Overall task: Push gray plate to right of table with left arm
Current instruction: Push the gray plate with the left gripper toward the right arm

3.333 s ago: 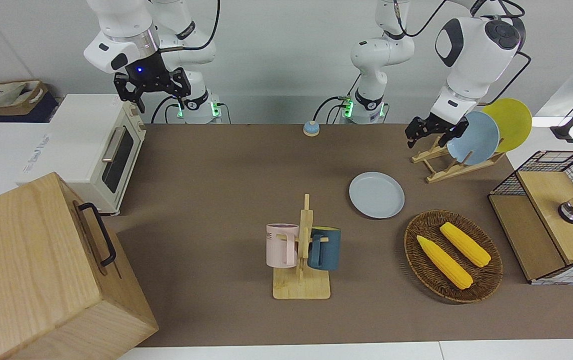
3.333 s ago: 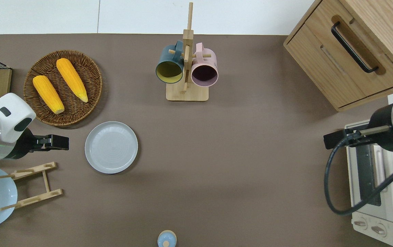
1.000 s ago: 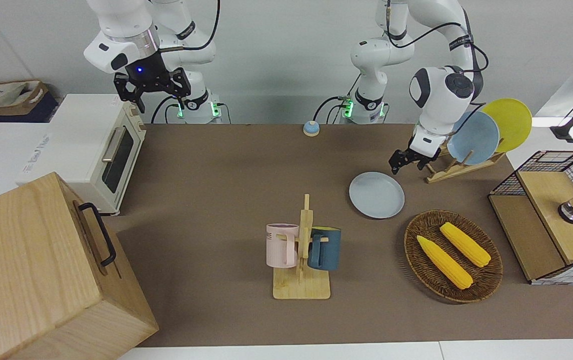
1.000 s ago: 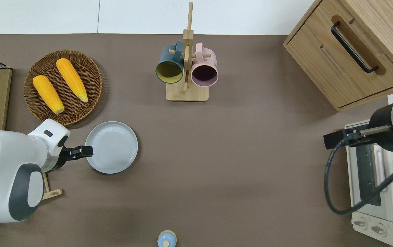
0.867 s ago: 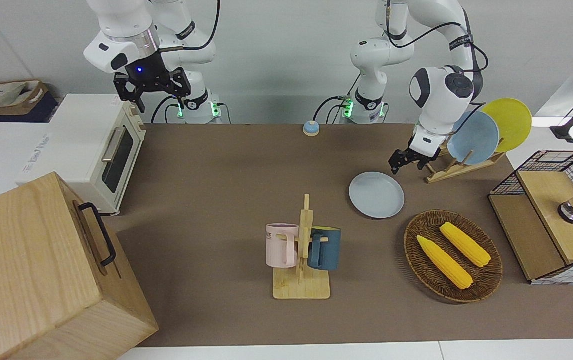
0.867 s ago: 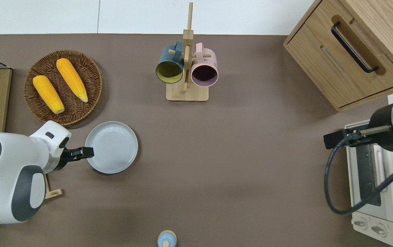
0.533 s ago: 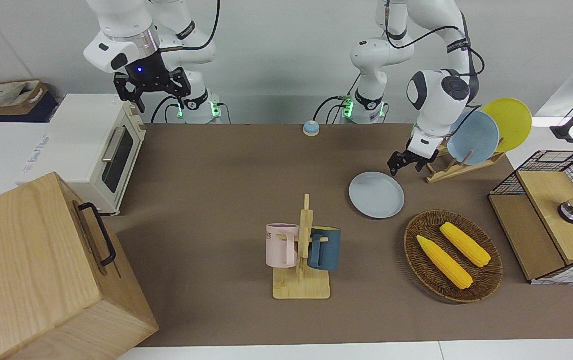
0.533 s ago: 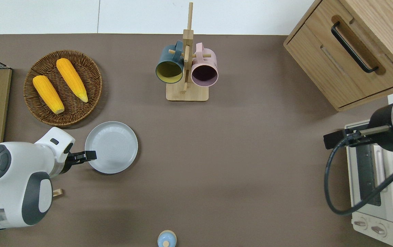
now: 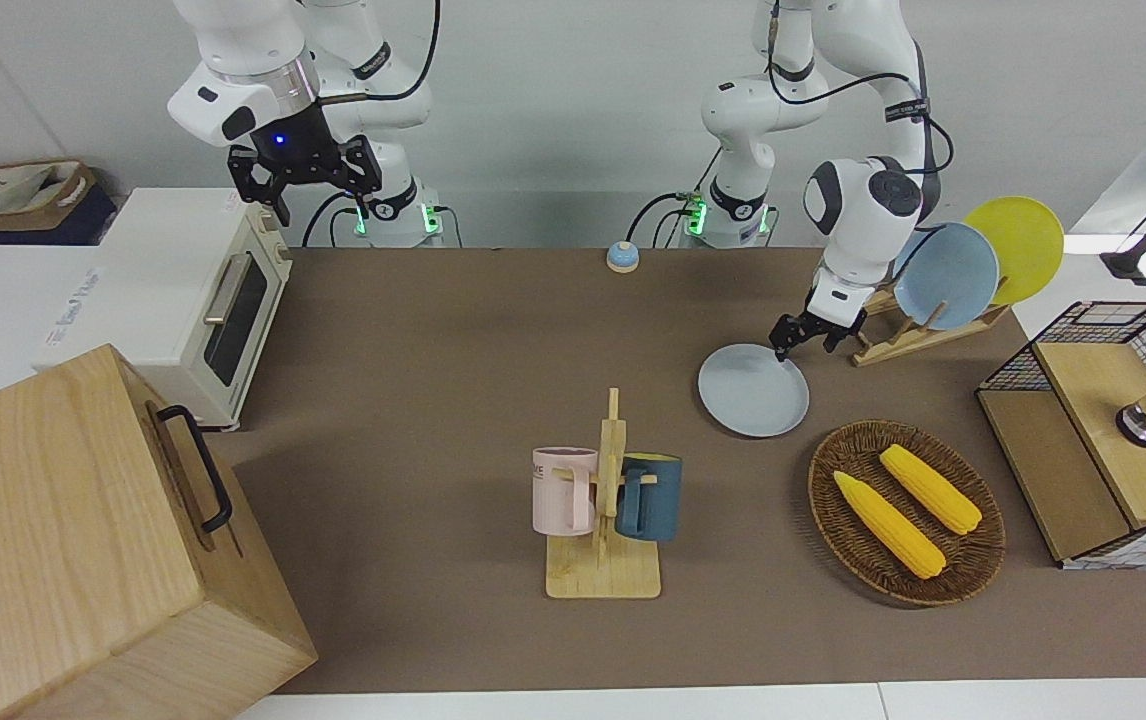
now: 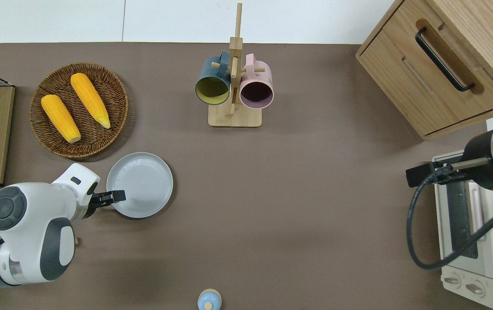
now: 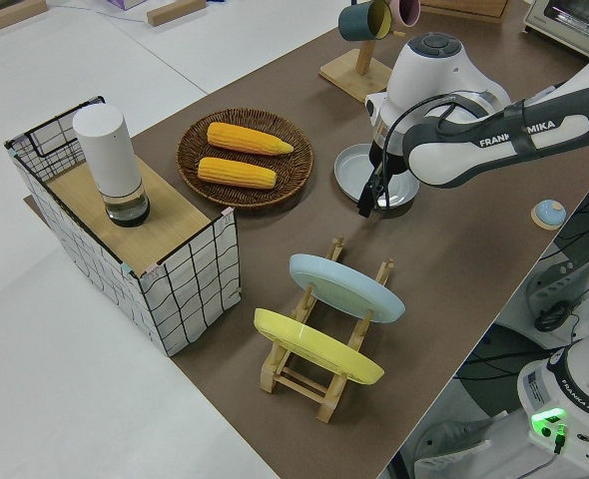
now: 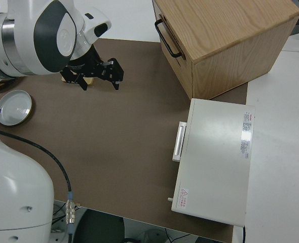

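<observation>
The gray plate point(image 9: 753, 390) point(image 10: 140, 184) point(image 12: 13, 107) lies flat on the brown table point(image 9: 433, 350) point(image 10: 294, 193), between the wicker basket and the plate rack. My left gripper point(image 9: 789, 346) point(image 10: 117, 196) point(image 11: 365, 206) is low above the table, open, with nothing held. Its tip is above the plate's rim on the side toward the left arm's end, slightly nearer to the robots. In the left side view the arm hides part of the gray plate point(image 11: 352, 168). My right gripper point(image 9: 323, 205) point(image 12: 99, 83) is parked and open.
A wicker basket point(image 10: 44, 82) with two corn cobs sits just farther from the robots than the plate. A mug rack point(image 10: 234, 86) stands mid-table, a wooden cabinet point(image 10: 440, 64) and toaster oven point(image 9: 193, 290) at the right arm's end. A plate rack point(image 11: 324, 329), a wire crate point(image 9: 1093, 430) and a small blue bell point(image 10: 209, 300) are also here.
My left arm has swung away from the plate rack and lowered, bringing its gripper tip above the plate's rim. The plate and the right arm have not moved.
</observation>
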